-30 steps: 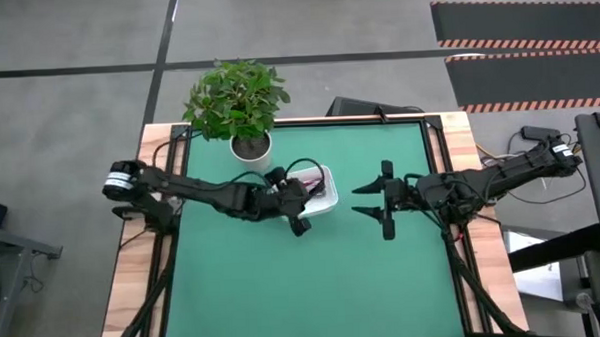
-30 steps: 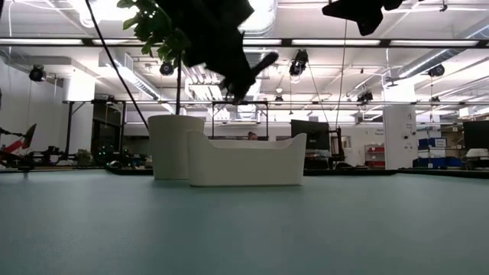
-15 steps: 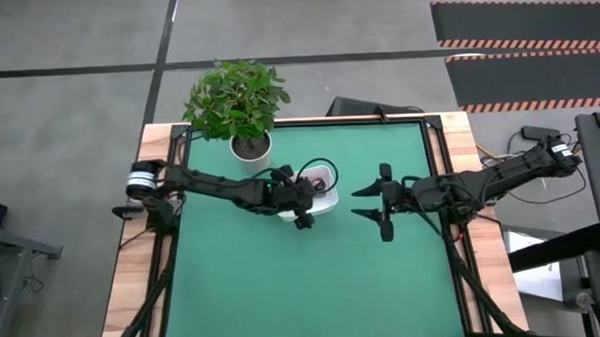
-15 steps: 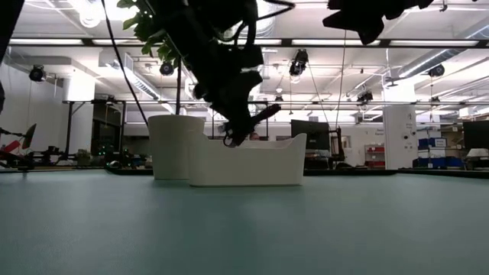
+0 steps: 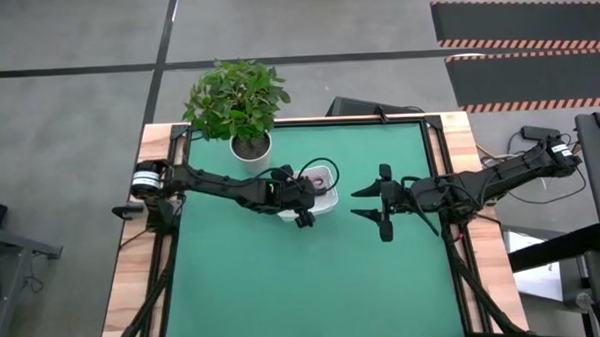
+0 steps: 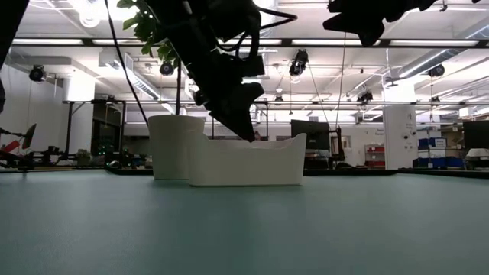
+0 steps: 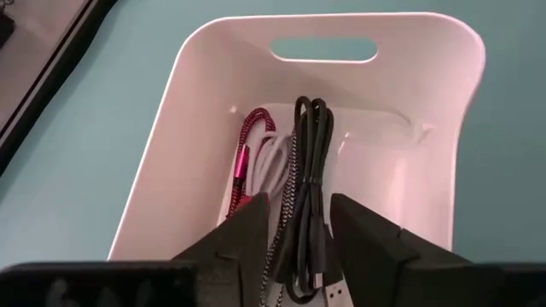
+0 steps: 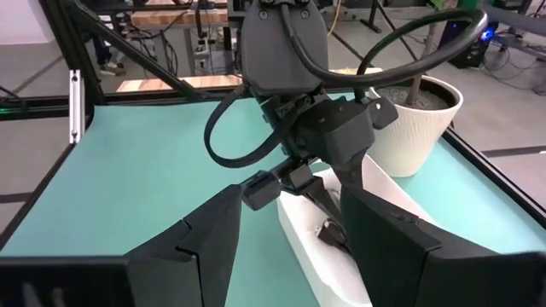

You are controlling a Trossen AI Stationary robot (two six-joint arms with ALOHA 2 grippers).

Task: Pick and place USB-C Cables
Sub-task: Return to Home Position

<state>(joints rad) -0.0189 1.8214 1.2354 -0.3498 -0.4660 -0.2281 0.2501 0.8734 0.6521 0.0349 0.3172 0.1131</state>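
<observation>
A white bin [image 7: 205, 51] stands near the table's middle [image 5: 328, 200]. In the left wrist view a dark red cable [image 7: 247, 145] and a white cable [image 7: 271, 164] lie on the bin's floor. Beside them is a black braided cable bundle [image 7: 309, 153]. My left gripper [image 7: 299, 247] reaches down into the bin [image 6: 248, 136] and is opening around that black bundle. My right gripper [image 5: 367, 202] hovers open to the right of the bin, above the mat, with its fingers pointing at the bin. My left gripper is letting go of the black bundle between its two fingers at the bundle's near end [image 7: 300, 228]. It comes from above, slanting down into the bin, with the fingers lying along the bundle. The looped far end [image 7: 311, 107] reaches toward the bin's handle wall; whether it rests on the floor I cannot tell.
A potted plant in a white pot [image 5: 250, 146] stands just behind the bin on the left [image 6: 174, 145]. The green mat [image 5: 314, 278] stretches bare toward the near edge. Black robot wires loop over the left wrist [image 8: 256, 128].
My left gripper has tipped its fingers downward and come down from above the bin until its tips pass the rim, shifting slightly right. The black bundle has gone down with it into the bin. My right arm has kept still.
</observation>
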